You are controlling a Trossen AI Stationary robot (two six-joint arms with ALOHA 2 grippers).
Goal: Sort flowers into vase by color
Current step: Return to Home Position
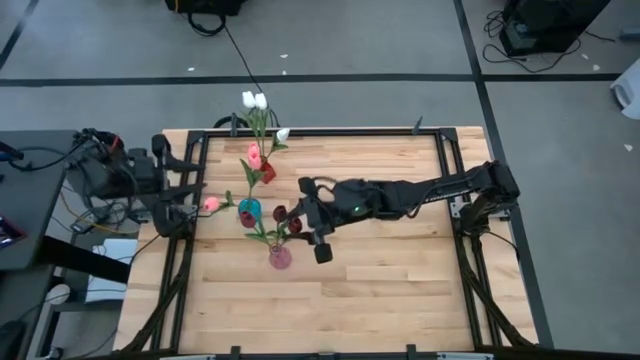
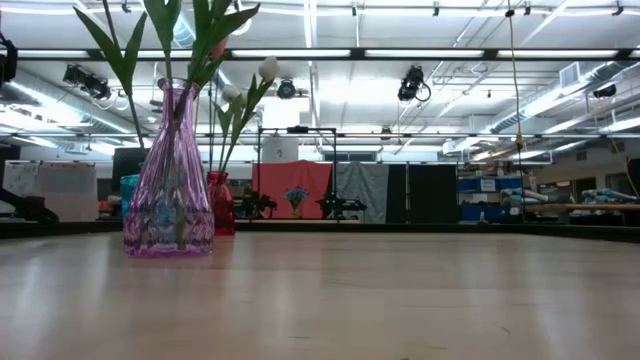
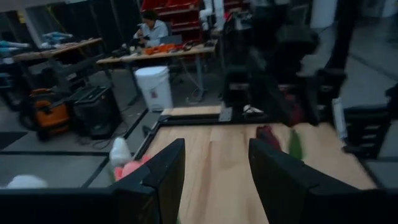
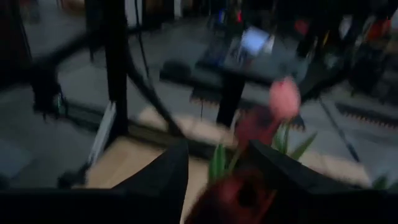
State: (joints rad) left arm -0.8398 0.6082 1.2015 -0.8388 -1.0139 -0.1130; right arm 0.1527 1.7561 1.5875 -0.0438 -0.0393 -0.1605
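**A:** Where is the left arm?

**B:** It sits folded well to the left of the pink vase (image 1: 280, 258), at the edge of the bench (image 1: 400, 290). The left gripper (image 3: 216, 144) has its fingers wide, with nothing between them.

**A:** And the flowers?

**B:** Those I can make out all stand in vases. The pink flowers (image 1: 254, 155) are in a blue vase (image 1: 248, 210) just left of and behind the pink vase. The white flowers (image 1: 254, 100) are in a red vase (image 1: 267, 172) farther behind it. The dark red flowers (image 1: 280, 213) are in the pink vase itself.

**A:** The right arm?

**B:** It reaches in from the right. The right gripper (image 4: 217, 152) hangs just right of the pink vase, with a dark red head close ahead of it. Its fingers are wide and hold nothing.

**A:** So which step is this?

**B:** I judge the sorting finished and the arm due to go back to rest. The next move calls for drawing it up and away to the right of the pink vase. The fingers should stay wide so they snag no stem or leaf, because a caught leaf could tip the vase.
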